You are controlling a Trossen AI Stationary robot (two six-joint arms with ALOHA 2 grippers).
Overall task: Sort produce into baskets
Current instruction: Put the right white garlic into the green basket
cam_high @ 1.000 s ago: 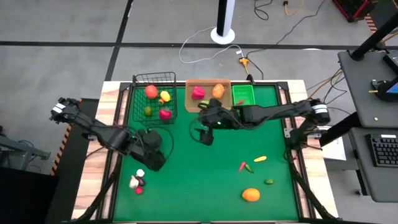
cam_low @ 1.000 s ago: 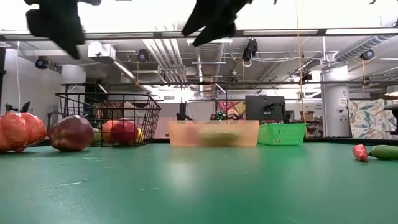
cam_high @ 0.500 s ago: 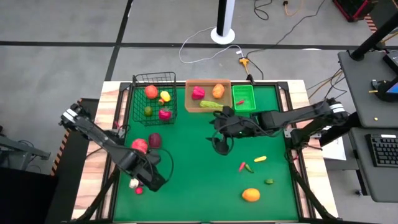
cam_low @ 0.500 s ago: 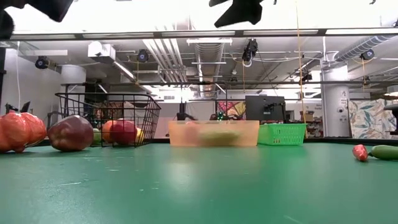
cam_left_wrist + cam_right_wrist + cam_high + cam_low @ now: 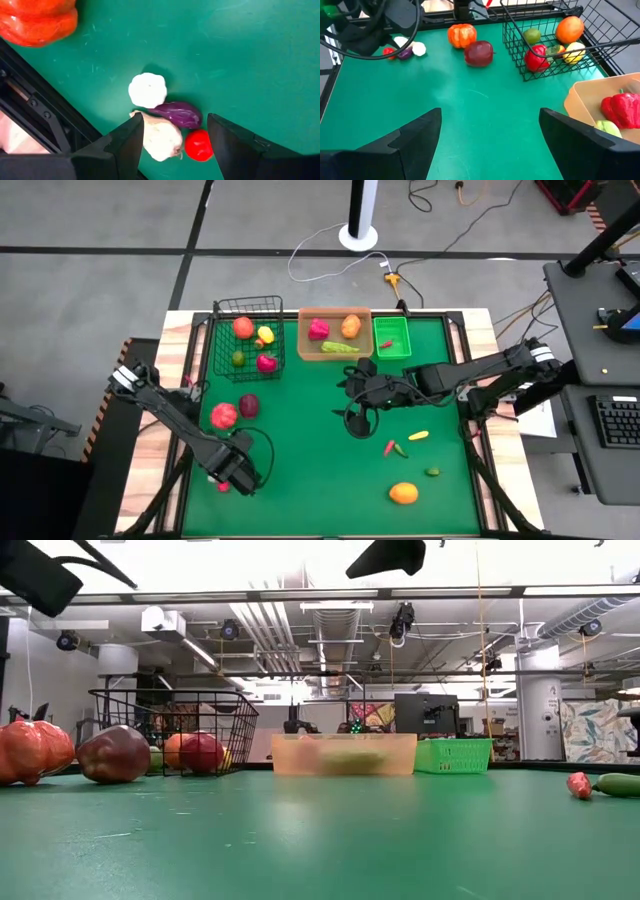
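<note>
Fingers (image 5: 127, 145) of left gripper (image 5: 172, 142) apart, empty, over purple piece (image 5: 179, 114); right gripper (image 5: 487, 137) wide. You drop, close, lift.

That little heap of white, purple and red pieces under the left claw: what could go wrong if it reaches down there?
1. The garlic bulb, the purple piece, the small red piece and another white piece lie bunched together, so the open left claw may catch two or knock one away.
2. The heap sits close to the table's edge, so a nudged round piece might roll off.
</note>
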